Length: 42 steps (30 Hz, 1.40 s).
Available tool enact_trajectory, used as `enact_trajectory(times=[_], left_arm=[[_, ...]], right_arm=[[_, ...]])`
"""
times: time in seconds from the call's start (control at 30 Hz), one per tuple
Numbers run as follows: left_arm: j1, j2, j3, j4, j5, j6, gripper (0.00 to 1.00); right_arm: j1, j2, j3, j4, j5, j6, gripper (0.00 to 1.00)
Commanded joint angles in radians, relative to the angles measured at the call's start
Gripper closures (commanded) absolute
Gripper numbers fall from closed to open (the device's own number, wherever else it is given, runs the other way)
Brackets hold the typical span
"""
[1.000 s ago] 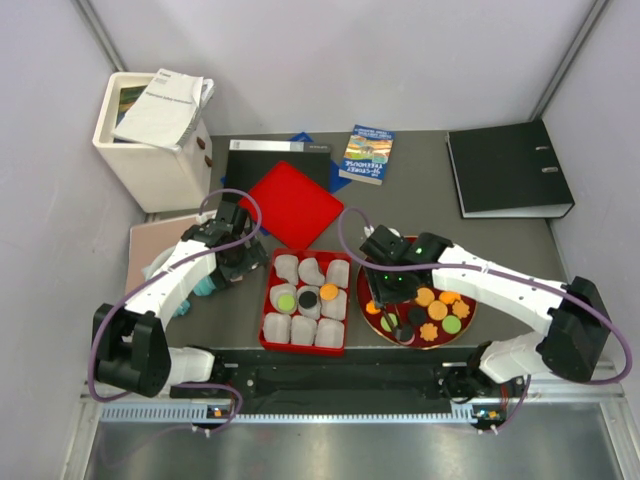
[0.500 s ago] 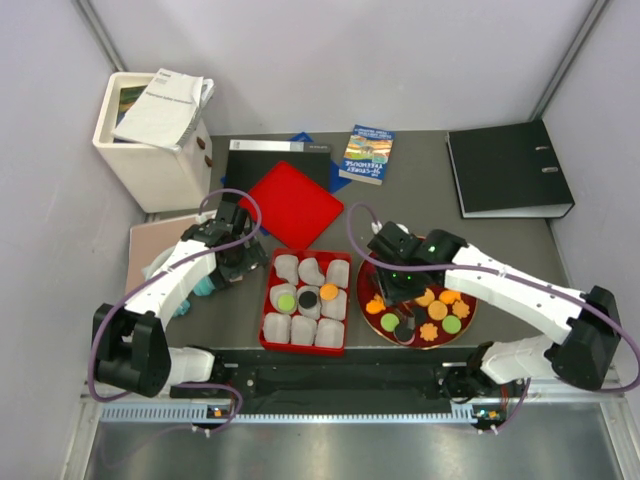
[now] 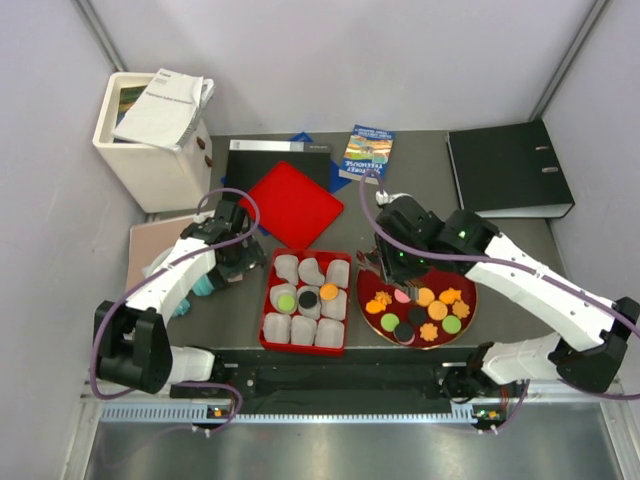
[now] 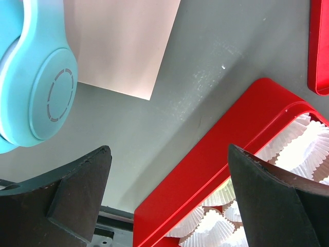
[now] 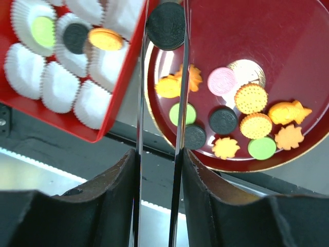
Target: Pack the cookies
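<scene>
Several cookies (image 3: pixel 437 310) lie on a dark red plate (image 3: pixel 375 297): round green, orange, pink and black ones, plus orange leaf shapes. The red box (image 3: pixel 266 300) of white paper liners holds a green (image 5: pixel 42 31), a black (image 5: pixel 77 37) and an orange cookie (image 5: pixel 105 38). My right gripper (image 5: pixel 163 20) is shut on a black cookie (image 5: pixel 165 28), pinched between its thin metal blades above the gap between the box and the plate (image 5: pixel 288 62). My left gripper (image 4: pixel 168 149) hangs open over the table at the left wall of the box (image 4: pixel 205 170), with nothing in it.
Teal headphones (image 4: pixel 36 87) and a pink sheet (image 3: pixel 150 245) lie left of the left gripper. Behind the box lie a red lid (image 3: pixel 293 205), a black folder (image 3: pixel 270 150) and a book (image 3: pixel 365 153). A white bin (image 3: pixel 155 150) stands far left, a black binder (image 3: pixel 510 170) far right.
My right gripper closed a little on a black cookie and lifted it off the plate, moving back and away from the near edge. The left arm has not moved.
</scene>
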Motion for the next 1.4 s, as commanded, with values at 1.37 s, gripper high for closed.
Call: enact_trajectory(times=[1.37], left_arm=[[0.013,-0.058,-0.038,0.017,0.019,0.011,0.01]], right_arm=[[0.387,0.274,0.197,0.11,-0.179,-0.054,0.59]])
